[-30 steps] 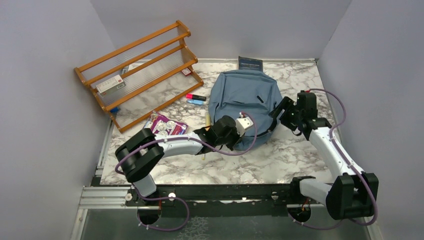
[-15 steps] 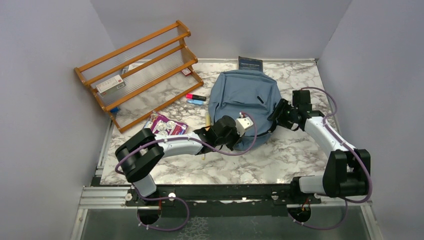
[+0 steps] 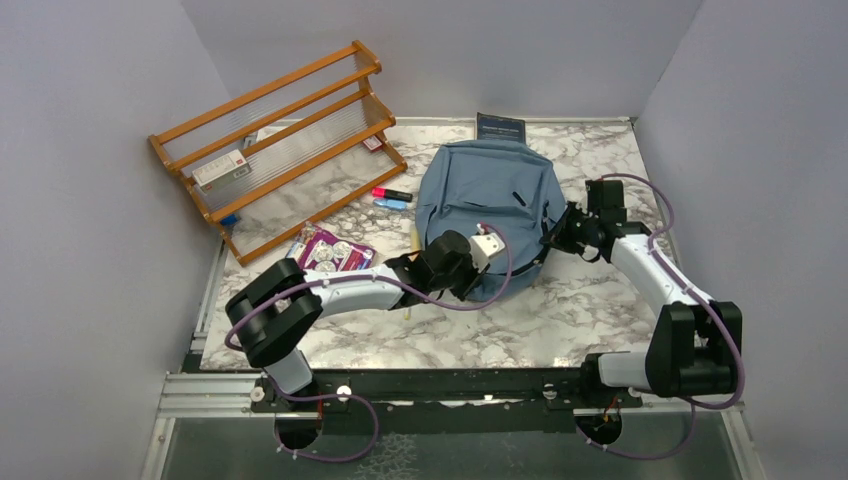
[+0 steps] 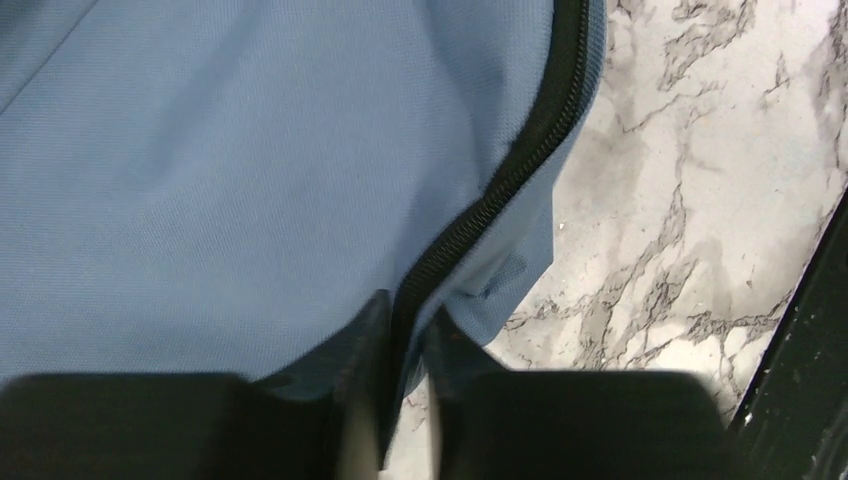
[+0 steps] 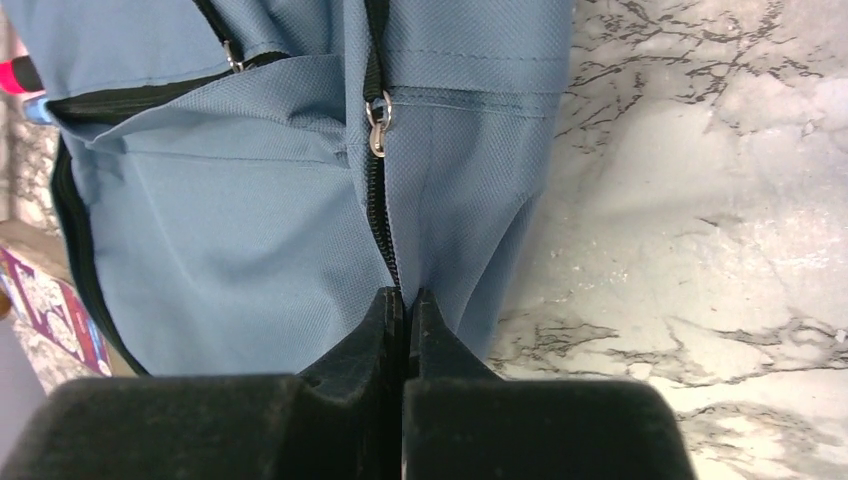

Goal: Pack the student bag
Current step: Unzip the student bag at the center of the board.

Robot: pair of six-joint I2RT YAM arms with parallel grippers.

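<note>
On marble table (image 3: 590,290), student bag (image 3: 485,195) lay face-up, long axis near-to-far, left gripper (image 4: 408,320) pinched near zipper edge, right gripper (image 5: 405,300) pinched right side.

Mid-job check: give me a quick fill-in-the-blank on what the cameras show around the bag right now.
1. The right gripper is shut on the student bag right at its black ____.
2. In the top view, the wooden rack stands to the bag's ____.
3. Next to the pink highlighter lies a ____ one.
Missing words: zipper; left; blue.
</note>
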